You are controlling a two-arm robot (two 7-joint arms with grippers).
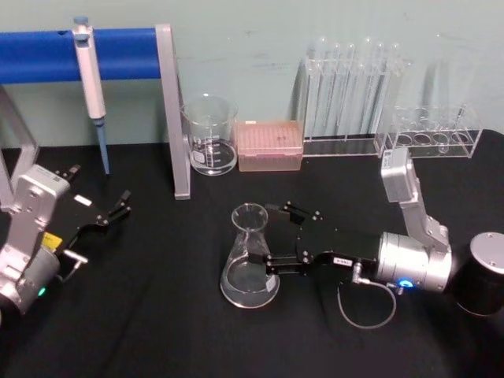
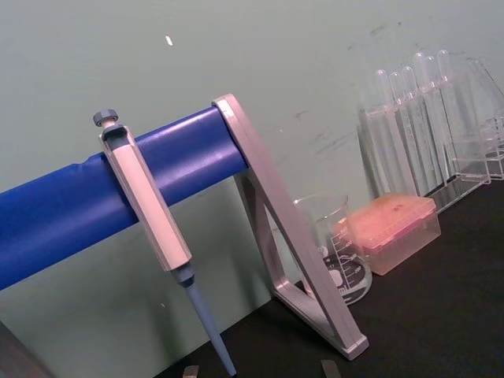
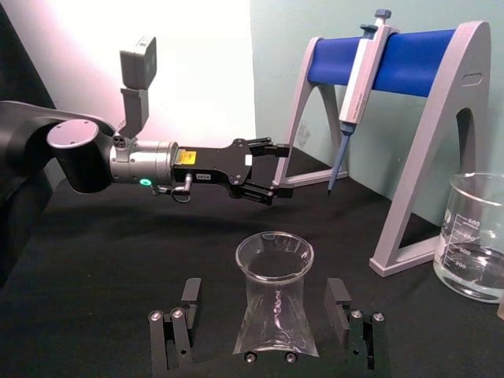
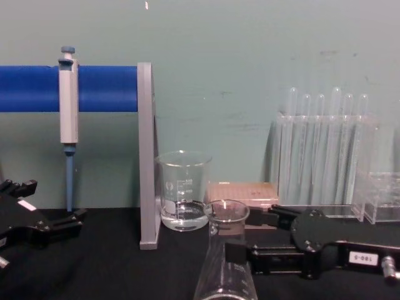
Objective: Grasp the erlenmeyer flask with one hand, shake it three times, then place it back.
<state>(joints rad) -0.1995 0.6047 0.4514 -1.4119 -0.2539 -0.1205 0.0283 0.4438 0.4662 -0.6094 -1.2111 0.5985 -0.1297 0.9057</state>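
At the far left of the black bench (image 1: 157,331), a pipette (image 1: 89,87) hangs from a blue-barred stand (image 1: 134,53). Just right of the stand's grey leg stands a glass beaker (image 1: 211,135) holding a little clear liquid, then a pink tip box (image 1: 270,146), upright test tubes (image 1: 350,87) and a clear rack (image 1: 435,135) at the far right.

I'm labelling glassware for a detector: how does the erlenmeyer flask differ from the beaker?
The erlenmeyer flask is conical with a narrow neck; the beaker is straight-walled and wide-mouthed. The flask stands mid-table between the open jaws of the right gripper; the beaker stands at the back beside the pink box, untouched. Both are clear glass, upright. The left gripper sits apart, far left.
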